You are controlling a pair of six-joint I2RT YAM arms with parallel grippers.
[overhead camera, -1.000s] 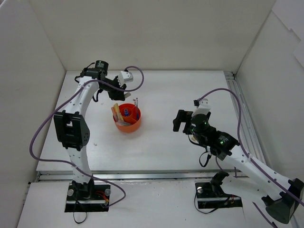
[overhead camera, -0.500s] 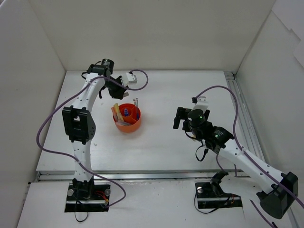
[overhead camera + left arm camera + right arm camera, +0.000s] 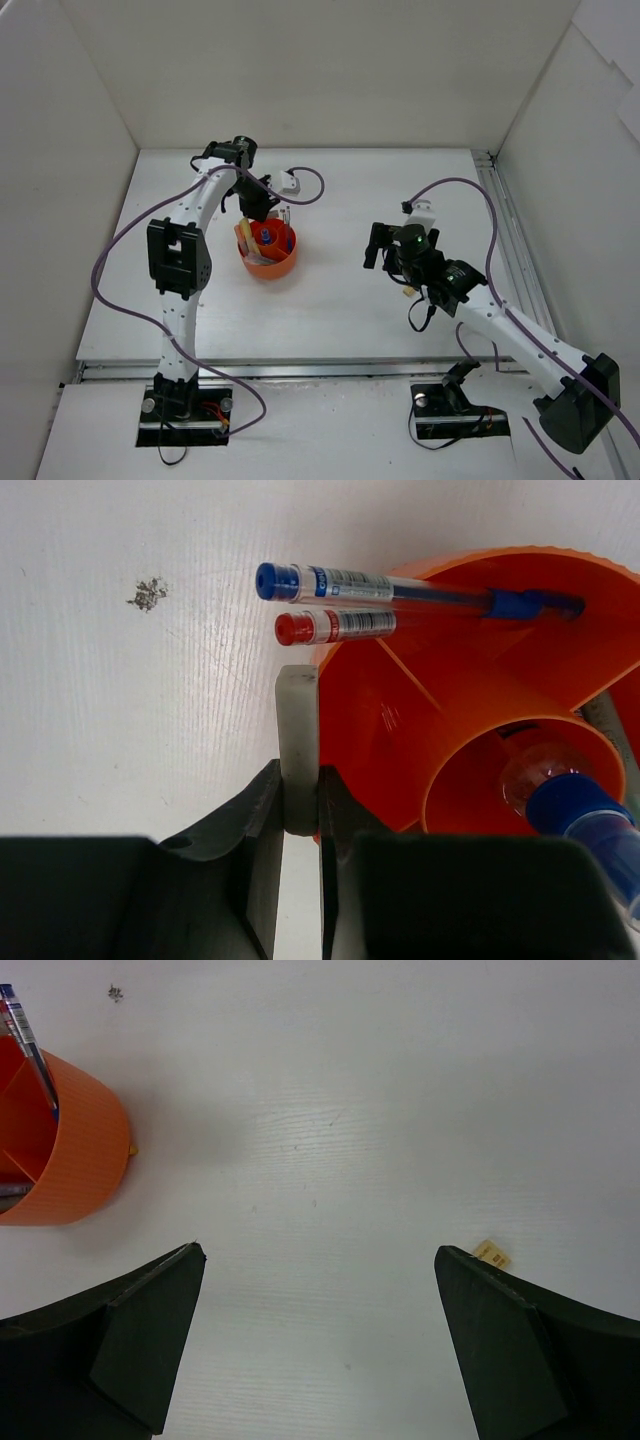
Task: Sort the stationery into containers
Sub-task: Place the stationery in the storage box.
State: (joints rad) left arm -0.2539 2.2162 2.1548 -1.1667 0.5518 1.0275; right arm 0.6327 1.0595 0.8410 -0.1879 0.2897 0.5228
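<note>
Left gripper (image 3: 298, 802) pinches a pale block (image 3: 298, 720) at the orange bowl's (image 3: 276, 268) 12 o'clock rim (blue pen (image 3: 400, 584) and red pen (image 3: 336, 627) lean out there). Right gripper (image 3: 318, 1260), jaws wide and empty, hovers at the bowl's 3 o'clock.

The white-tubed, black-jointed left arm (image 3: 172, 335) and right arm (image 3: 510, 335) are trailed by thin purple cables (image 3: 450, 181); the right gripper (image 3: 318, 1252) is finished matte black.

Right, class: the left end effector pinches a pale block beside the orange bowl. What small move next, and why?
Probably nudge the left end effector inward over the orange bowl. It is shut on the pale block at the rim's outer edge, while the red pen and blue pen already lean inside.
</note>
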